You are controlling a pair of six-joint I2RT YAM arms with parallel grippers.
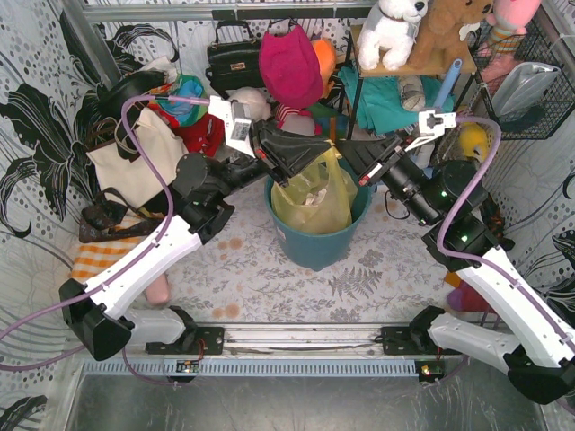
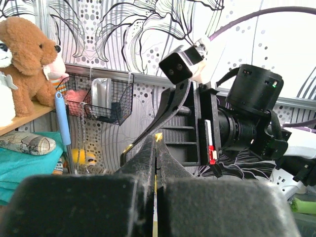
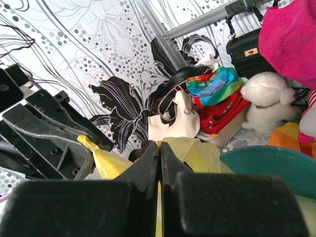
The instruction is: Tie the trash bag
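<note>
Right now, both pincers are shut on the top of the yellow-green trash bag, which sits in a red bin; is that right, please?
Not quite: the bin is teal, not red, as the top external view shows. The rest holds: the left pincer and the right pincer are both shut on the top of the yellow-green trash bag, which sits in that bin.

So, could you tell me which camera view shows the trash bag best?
The top external view: most of the trash bag shows, standing in the teal bin. The left wrist catches only a yellow sliver; the right wrist, just bunched upper folds.
</note>
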